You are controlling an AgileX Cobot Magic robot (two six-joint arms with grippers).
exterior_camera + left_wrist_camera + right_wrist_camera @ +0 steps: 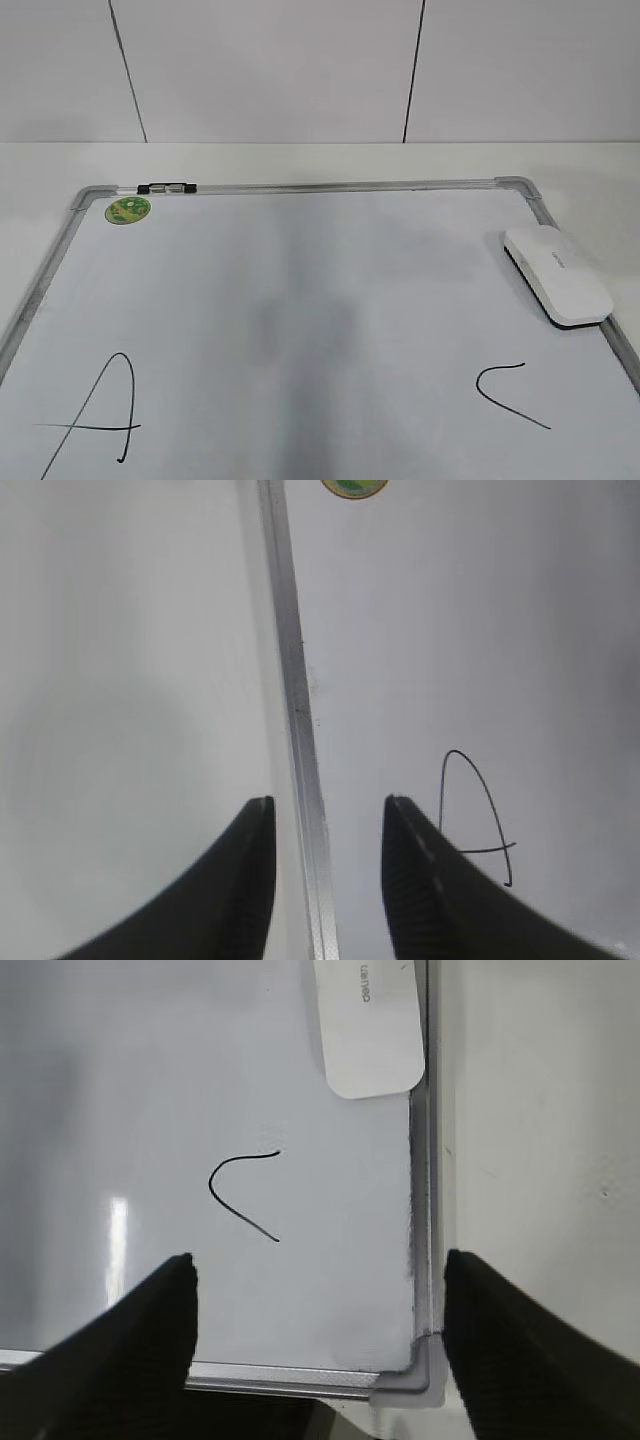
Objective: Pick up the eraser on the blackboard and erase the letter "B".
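The white eraser [557,273] lies on the blackboard [300,300] against its right frame; its near end also shows at the top of the right wrist view [370,1025]. A black "A" [95,420] is at the front left and a "C" [508,393] at the front right. No letter "B" shows; a grey reflection shows in the board's middle. My left gripper [320,815] is part open over the board's left frame [300,730], with the "A" [478,815] beside it. My right gripper [318,1270] is open over the board's near right corner [420,1360], below the "C" [240,1192]. Neither gripper shows in the exterior view.
A round green magnet [128,210] sits at the board's far left corner, also at the top of the left wrist view [355,486]. A black clip [166,187] sits on the far frame. White table surrounds the board; a white wall stands behind.
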